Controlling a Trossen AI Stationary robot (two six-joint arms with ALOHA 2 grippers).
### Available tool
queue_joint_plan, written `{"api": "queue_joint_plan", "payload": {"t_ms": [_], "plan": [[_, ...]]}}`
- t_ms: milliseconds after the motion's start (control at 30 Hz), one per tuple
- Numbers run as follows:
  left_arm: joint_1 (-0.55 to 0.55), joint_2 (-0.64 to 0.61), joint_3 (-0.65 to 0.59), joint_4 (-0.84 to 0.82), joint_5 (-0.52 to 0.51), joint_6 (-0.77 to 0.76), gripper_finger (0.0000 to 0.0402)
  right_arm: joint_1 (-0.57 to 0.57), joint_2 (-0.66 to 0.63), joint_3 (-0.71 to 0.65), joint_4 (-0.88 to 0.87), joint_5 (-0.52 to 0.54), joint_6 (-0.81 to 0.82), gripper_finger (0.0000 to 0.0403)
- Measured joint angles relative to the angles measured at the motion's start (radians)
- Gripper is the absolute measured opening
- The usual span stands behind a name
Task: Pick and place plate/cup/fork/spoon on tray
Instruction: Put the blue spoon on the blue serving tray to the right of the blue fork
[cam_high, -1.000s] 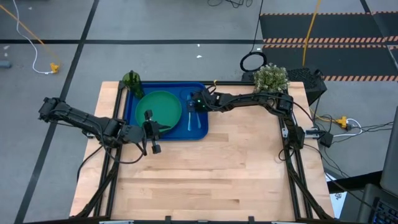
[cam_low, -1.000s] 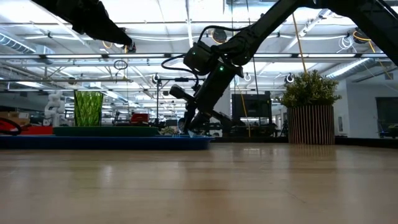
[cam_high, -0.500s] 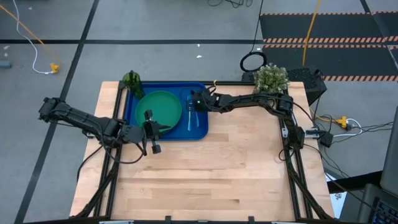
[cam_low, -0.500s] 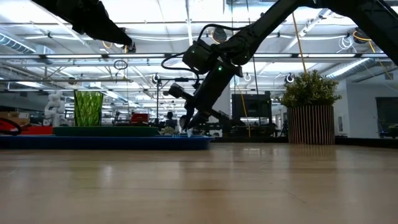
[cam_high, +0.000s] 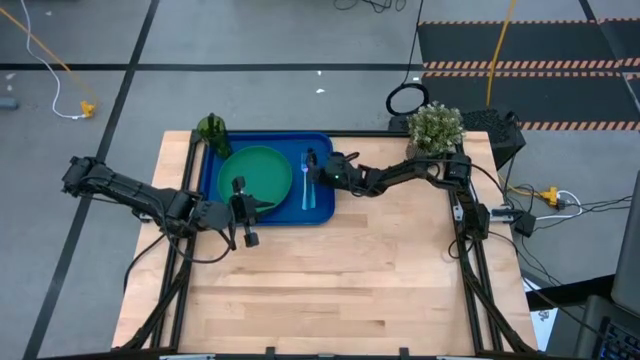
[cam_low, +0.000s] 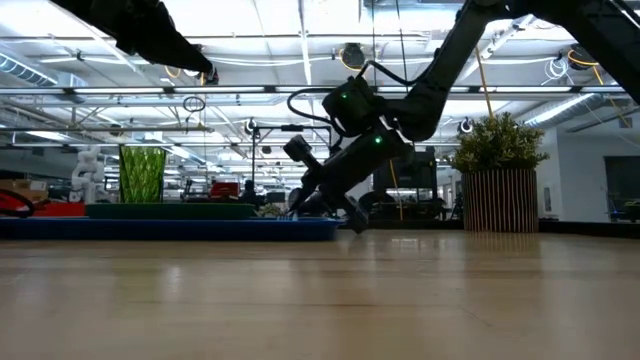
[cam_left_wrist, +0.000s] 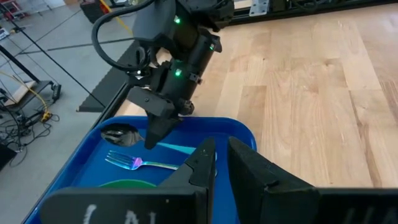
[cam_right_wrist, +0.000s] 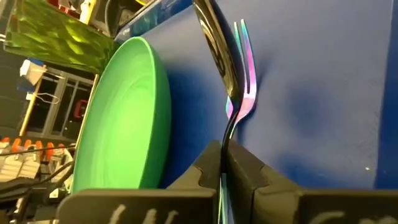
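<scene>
- We are seeing the tray lying at the far left part of the table, and the plate is lying flat inside it, toward its left side.
- The cup is standing upright at the far left corner of the tray, just beside the plate.
- The fork and the spoon are lying side by side in the right part of the tray, next to the plate; in the right wrist view the spoon is lying partly over the fork.
- The right gripper is hanging low over the right edge of the tray, and its fingers are pressed together with the spoon's handle between them.
- The left gripper is waiting over the near edge of the tray, beside the plate, with its fingers nearly together and empty.
- A potted plant is standing at the far right corner of the table.
</scene>
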Motion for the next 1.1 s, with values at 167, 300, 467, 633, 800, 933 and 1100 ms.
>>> {"api": "queue_joint_plan", "payload": {"t_ms": [167, 300, 467, 633, 800, 933, 1100], "plan": [[0.0, 0.0, 0.0, 0.0, 0.0, 0.0, 0.0044, -0.001, -0.002, -0.014, 0.004, -0.019, -0.007, 0.0002], [0.0, 0.0, 0.0, 0.0, 0.0, 0.0, 0.0044, -0.001, -0.002, -0.015, 0.007, -0.02, -0.023, 0.0002], [0.0, 0.0, 0.0, 0.0, 0.0, -0.001, 0.0044, -0.001, -0.002, -0.015, -0.001, -0.019, -0.026, 0.0002], [0.0, 0.0, 0.0, 0.0, 0.0, -0.002, 0.0044, -0.001, -0.002, -0.015, -0.004, -0.015, -0.025, 0.0002], [0.0, 0.0, 0.0, 0.0, 0.0, -0.002, 0.0044, -0.002, -0.002, -0.015, -0.006, -0.009, -0.023, 0.0002], [0.0, 0.0, 0.0, 0.0, 0.0, -0.003, 0.0044, -0.002, -0.002, -0.015, -0.008, 0.007, -0.023, 0.0002], [0.0, 0.0, 0.0, 0.0, 0.005, -0.003, 0.0044, -0.002, -0.002, -0.015, -0.008, 0.007, -0.023, 0.0002]]}}
